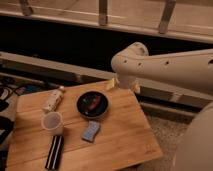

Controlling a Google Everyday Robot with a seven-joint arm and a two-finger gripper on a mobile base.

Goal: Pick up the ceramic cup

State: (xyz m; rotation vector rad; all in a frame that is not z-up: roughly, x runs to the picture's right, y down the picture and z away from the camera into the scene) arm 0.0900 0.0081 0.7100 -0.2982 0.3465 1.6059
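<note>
Closest in, a broad pale section of the robot's arm (196,137) fills the lower right corner, beside the right edge of the wooden counter (122,135). On the counter's near left part lies a flat black bar-shaped object (55,151), its long side running from the front edge back toward the cup.

The ceramic cup (52,121) stands just behind the far end of that bar, on the left half of the counter. It is upright, with its axis vertical and its wide mouth facing up, so the greyish-pink inside shows. Being round and without a handle, it points to no side.

To the cup's right, near but apart, lies a small blue-grey pad (91,131). Behind the pad sits the wide black bowl (92,105) with something reddish in it. Behind the cup, a white bottle (52,101) lies on its side, its tan cap toward the far right.

The arm reaches in from the right, and the gripper (123,86) hangs at the counter's far edge, just behind and to the right of the bowl and well apart from the cup. It has hold of nothing that can be seen; it is open.

Dark cables (7,93) lie off the counter's left side.
</note>
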